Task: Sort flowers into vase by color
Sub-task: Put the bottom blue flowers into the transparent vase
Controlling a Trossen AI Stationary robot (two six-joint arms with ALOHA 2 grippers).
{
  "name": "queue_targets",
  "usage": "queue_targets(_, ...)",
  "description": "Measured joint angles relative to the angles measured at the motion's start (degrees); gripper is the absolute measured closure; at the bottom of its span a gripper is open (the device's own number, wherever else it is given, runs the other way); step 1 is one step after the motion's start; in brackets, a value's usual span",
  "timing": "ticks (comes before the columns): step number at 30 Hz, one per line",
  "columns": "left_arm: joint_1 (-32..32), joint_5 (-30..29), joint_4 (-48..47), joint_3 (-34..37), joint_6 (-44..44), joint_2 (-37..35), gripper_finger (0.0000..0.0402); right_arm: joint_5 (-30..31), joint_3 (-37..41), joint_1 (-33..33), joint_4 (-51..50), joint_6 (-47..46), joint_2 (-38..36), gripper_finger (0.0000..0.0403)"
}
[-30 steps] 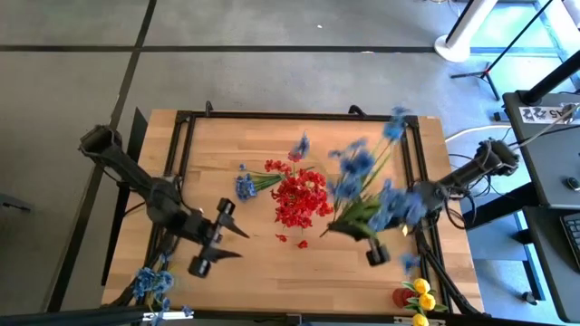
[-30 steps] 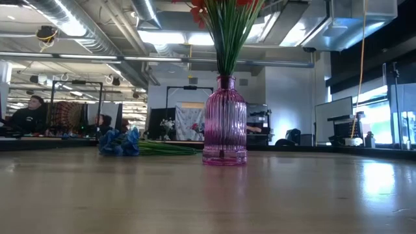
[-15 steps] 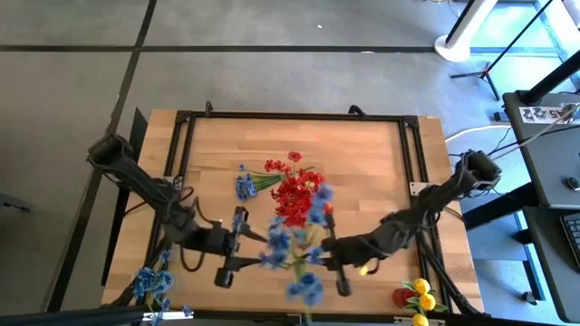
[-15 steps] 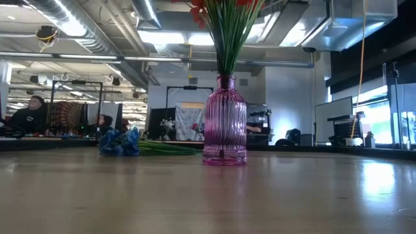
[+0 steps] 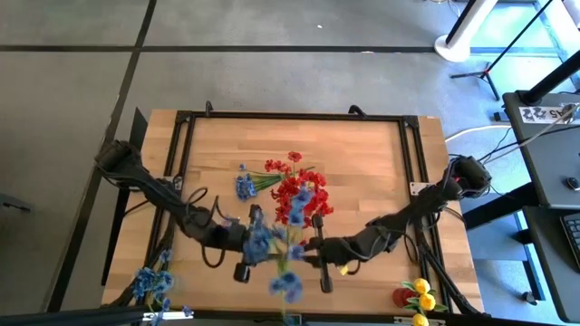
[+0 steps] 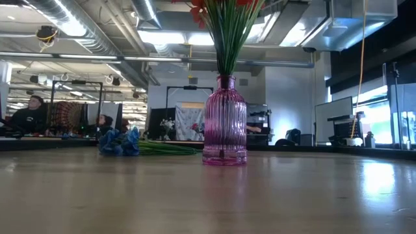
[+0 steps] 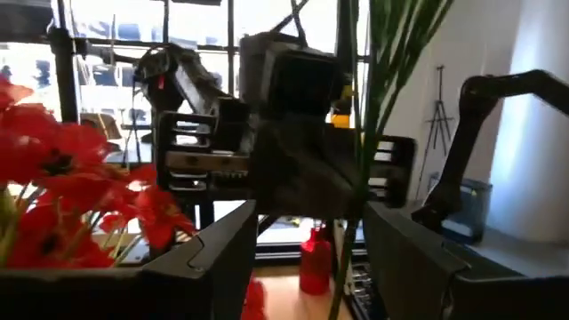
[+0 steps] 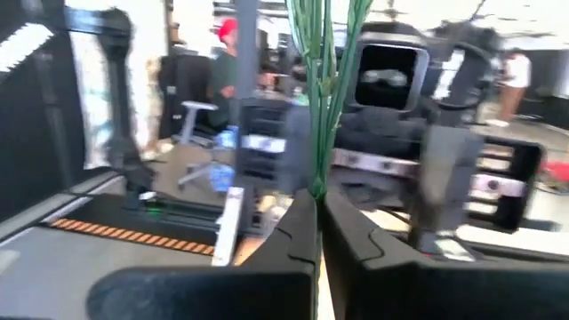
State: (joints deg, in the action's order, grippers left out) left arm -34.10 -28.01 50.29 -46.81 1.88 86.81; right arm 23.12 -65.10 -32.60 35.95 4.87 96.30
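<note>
blue flowers (image 5: 272,258) smear into a blur in the high view, covering both end effectors. the low view's top edge cuts off the red blossoms (image 6: 203,8) above the vase (image 6: 225,123).

Bright, even light falls on the pale wooden table (image 5: 362,163), and shadows there are faint. The bunch of blue blossoms on green stems (image 5: 272,249) smears with motion blur. Daylight from the windows behind glares white in both wrist views, leaving the red artificial blossoms (image 7: 53,169) soft.
</note>
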Motion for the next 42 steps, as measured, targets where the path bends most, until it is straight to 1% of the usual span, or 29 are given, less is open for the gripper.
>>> queue_targets(2, 0.8, 2.3, 0.8, 0.0, 0.1, 0.4, 0.0202, 0.8, 0.0, 1.1, -0.1, -0.4, 0.1, 0.0400)
queue_targets(4, 1.1, 3.5, 2.6, 0.0, 0.0, 0.5, 0.0202, -0.3, 0.0, 2.0, 0.0, -1.5, 0.1, 0.0400)
queue_targets(7, 1.1, 3.7, 5.1, 0.0, 0.5, 0.4, 0.0202, -1.6, 0.0, 2.8, 0.0, -2.2, 0.1, 0.0400)
queue_targets(11, 1.6, 3.6, 6.0, 0.0, 0.1, 0.4, 0.0202, -2.1, 0.0, 3.3, 0.1, -2.2, 0.1, 0.0400)
queue_targets(14, 2.4, 3.3, 6.0, 0.0, -1.3, 0.4, 0.0213, -2.2, 0.0, 3.5, -0.1, -3.0, 0.1, 0.0399)
queue_targets(16, 2.9, 3.2, 6.0, 0.0, -2.6, 0.4, 0.0230, -2.1, 0.0, 3.5, -0.2, -3.1, 0.1, 0.0393)
queue_targets(19, 3.5, 3.7, 5.9, 0.0, -3.3, 0.4, 0.0267, -2.0, 0.0, 3.5, -0.2, -3.1, 0.1, 0.0381)
queue_targets(25, 2.0, 4.3, 6.0, 0.0, -2.5, 0.4, 0.0359, -2.2, 0.0, 3.4, -0.3, -3.1, 0.1, 0.0357)
queue_targets(27, 1.0, 3.7, 5.9, 0.0, -1.4, 0.3, 0.0386, -3.1, 0.0, 3.4, -0.4, -3.0, 0.1, 0.0337)
queue_targets(28, 0.4, 2.9, 5.8, 0.0, -1.4, 0.3, 0.0390, -3.9, 0.0, 3.3, -0.4, -3.0, 0.1, 0.0324)
queue_targets(31, -1.6, 0.0, 4.0, 0.0, -1.1, -0.4, 0.0389, -6.8, 0.0, 3.3, 0.1, -3.1, 0.1, 0.0272)
queue_targets(34, -4.0, -1.6, 0.8, 0.1, 0.0, -2.5, 0.0390, -7.3, -0.4, 2.8, 0.1, -3.0, 0.1, 0.0216)
queue_targets(36, -5.8, -2.2, -1.3, 0.1, 1.2, -4.6, 0.0391, -7.1, -0.4, 2.2, 0.8, -1.2, 0.1, 0.0182)
queue_targets(38, -7.4, -2.6, -4.6, 0.1, 2.2, -6.9, 0.0391, -7.1, -0.4, 1.0, 1.5, 1.3, 0.1, 0.0154)
queue_targets(40, -9.0, -3.1, -9.8, 0.1, 2.8, -9.3, 0.0391, -7.2, -0.4, -0.1, 2.5, 3.5, 0.1, 0.0131)
queue_targets(42, -10.7, -6.6, -15.3, 0.1, 2.8, -11.7, 0.0391, -7.2, -0.4, -1.3, 3.6, 5.7, 0.1, 0.0115)
